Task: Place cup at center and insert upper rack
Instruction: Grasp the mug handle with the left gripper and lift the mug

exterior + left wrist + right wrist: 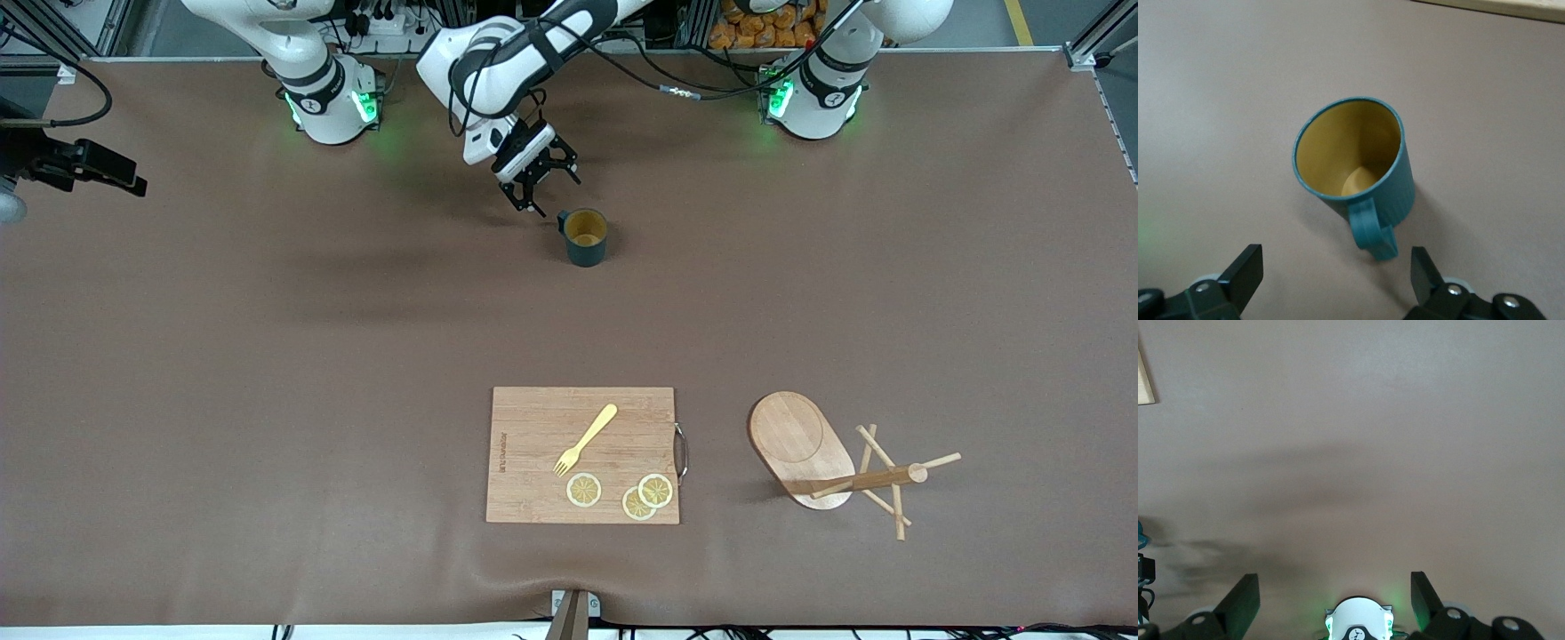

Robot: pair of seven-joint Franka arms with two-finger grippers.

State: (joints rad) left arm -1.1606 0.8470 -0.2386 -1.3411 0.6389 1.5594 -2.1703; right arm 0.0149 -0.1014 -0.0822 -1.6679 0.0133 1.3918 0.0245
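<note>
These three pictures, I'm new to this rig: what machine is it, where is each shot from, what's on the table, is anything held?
Two robot arms share a brown table. The wide picture looks down from across it; the other two come from cameras on each wrist. The left gripper, open and empty, hangs beside the teal cup, fingers still short of its handle. The right gripper waits, open. Nearer the front camera lie a cutting board with a fork and lemon slices, and the mug rack, tipped over.

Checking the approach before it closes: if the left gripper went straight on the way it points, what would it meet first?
Most likely the cup's handle: the open left gripper faces the cup, handle ahead of its fingertips.
</note>
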